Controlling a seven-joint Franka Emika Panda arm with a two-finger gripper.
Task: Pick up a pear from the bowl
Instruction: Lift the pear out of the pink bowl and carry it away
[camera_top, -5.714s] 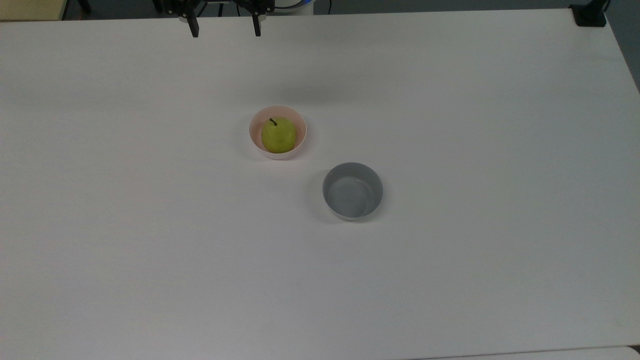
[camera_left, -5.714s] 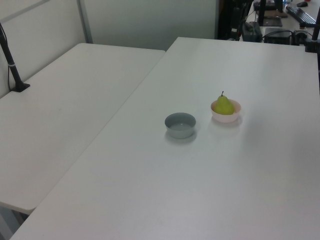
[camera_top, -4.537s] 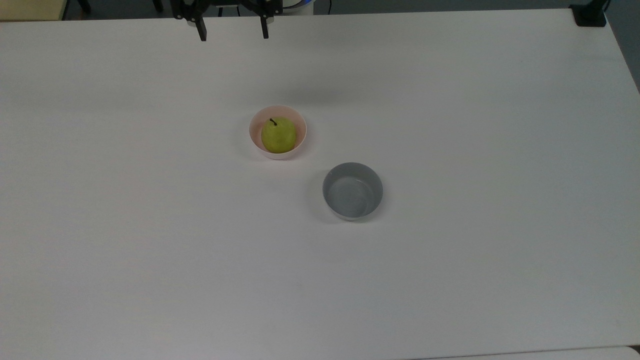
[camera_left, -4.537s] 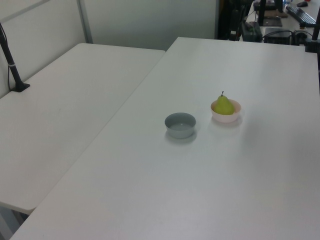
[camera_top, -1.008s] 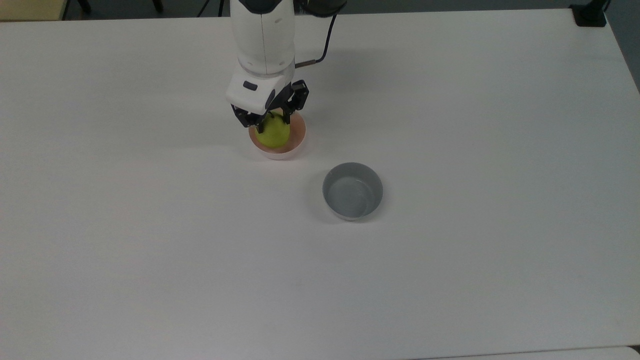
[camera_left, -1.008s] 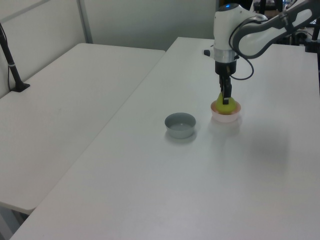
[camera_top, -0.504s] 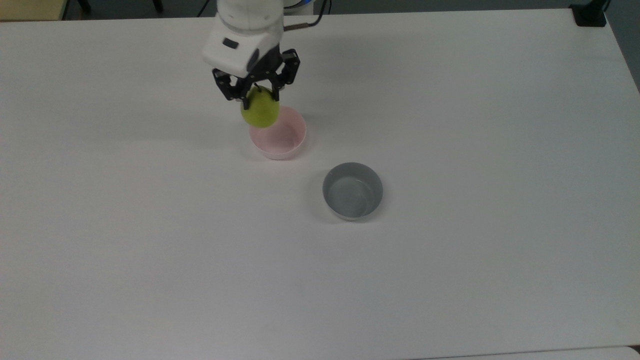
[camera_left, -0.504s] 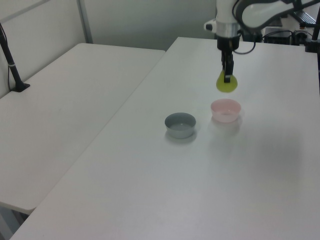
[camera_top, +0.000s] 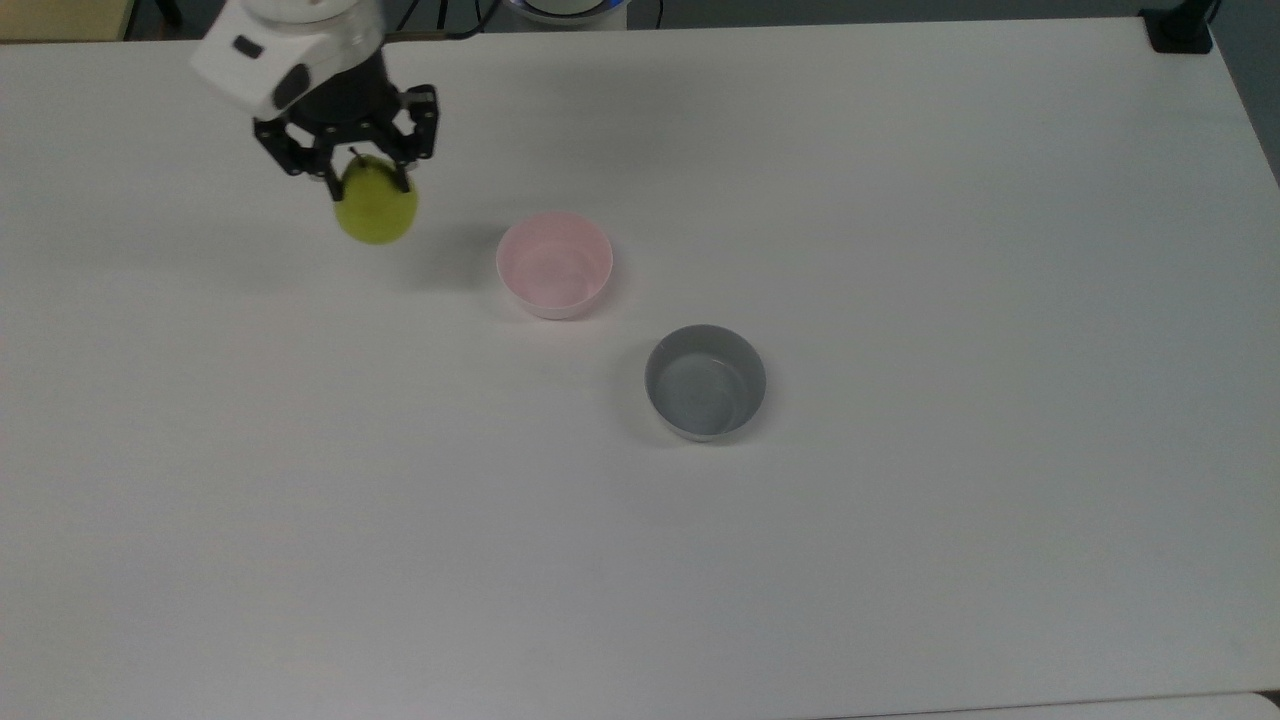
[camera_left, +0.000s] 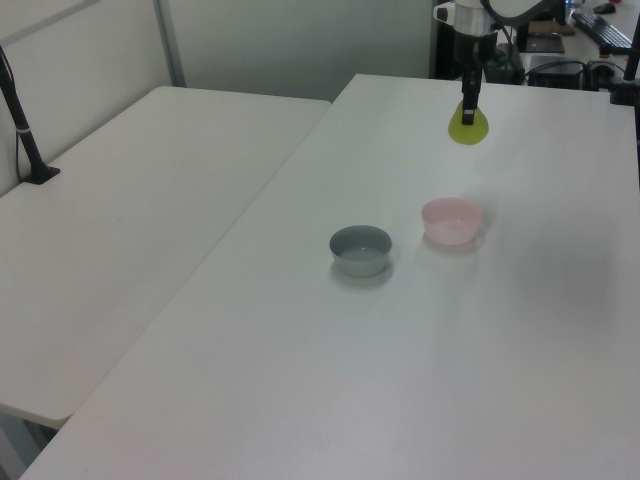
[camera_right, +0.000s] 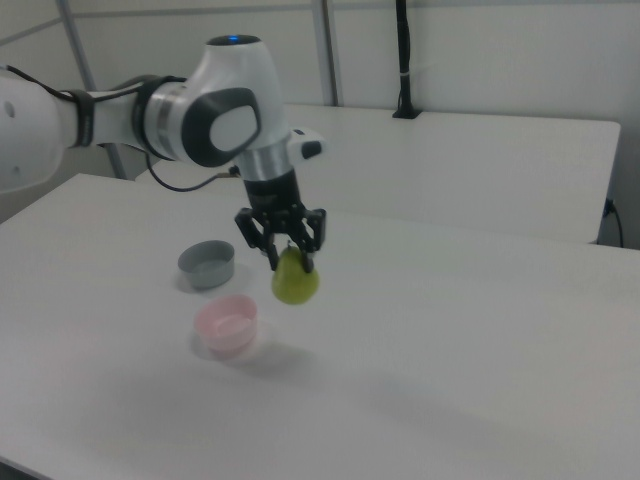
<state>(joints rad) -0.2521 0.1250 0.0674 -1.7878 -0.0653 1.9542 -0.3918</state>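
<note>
Pear (camera_top: 376, 211) now aloft, off bowl (camera_top: 555, 265)

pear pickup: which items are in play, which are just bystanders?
In play:
- pear, held off the table by the gripper
- pink bowl, now empty

Bystanders:
- grey bowl, empty
- white table

Yellow-green pear (camera_top: 376, 211) hanging in the air, narrow end up, clear of the table; upper left of the top view. Pale pink round bowl (camera_top: 555, 264) upright, nothing inside, near the top view's centre, right of the pear.
</note>
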